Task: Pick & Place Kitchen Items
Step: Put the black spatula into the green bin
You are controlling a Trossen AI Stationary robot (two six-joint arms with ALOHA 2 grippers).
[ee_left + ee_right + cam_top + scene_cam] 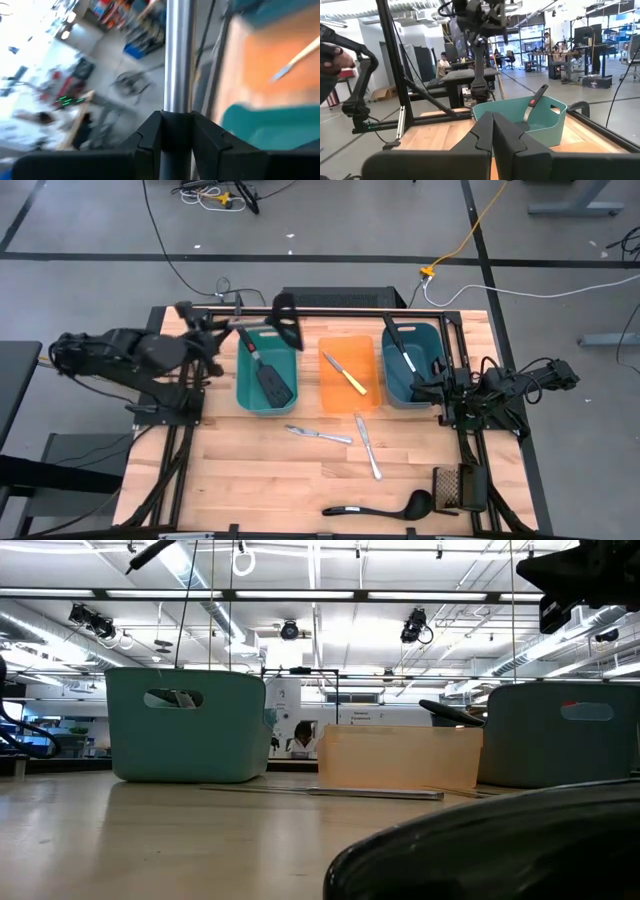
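Observation:
My left gripper (pixel 232 330) is at the far left corner of the left teal bin (pixel 245 395), shut on a utensil with a silver shaft (pixel 177 50). The utensil's black head (pixel 285 320) is over the bin's far rim. A black spatula (pixel 268 375) lies in that bin. A yellow-handled knife (pixel 345 373) lies in the orange bin (pixel 372 345). A black utensil (pixel 400 348) leans in the right teal bin (pixel 430 340). My right gripper (pixel 418 388) is shut and empty above that bin's near right corner; it also shows in the right wrist view (pixel 492 127). My left gripper pinches the utensil's black handle between its two fingers (pixel 150 135). The shaft runs out past the fingers' tips, toward the table's right. The utensil is lifted clear of the table and the bin.
Two silver knives (pixel 320 434) (pixel 368 446) lie on the bare wood near the table's middle. A black ladle (pixel 380 508) lies at the near edge. A dark mesh object (pixel 460 488) is at the near right. A black frame rail (pixel 350 311) runs along the far edge.

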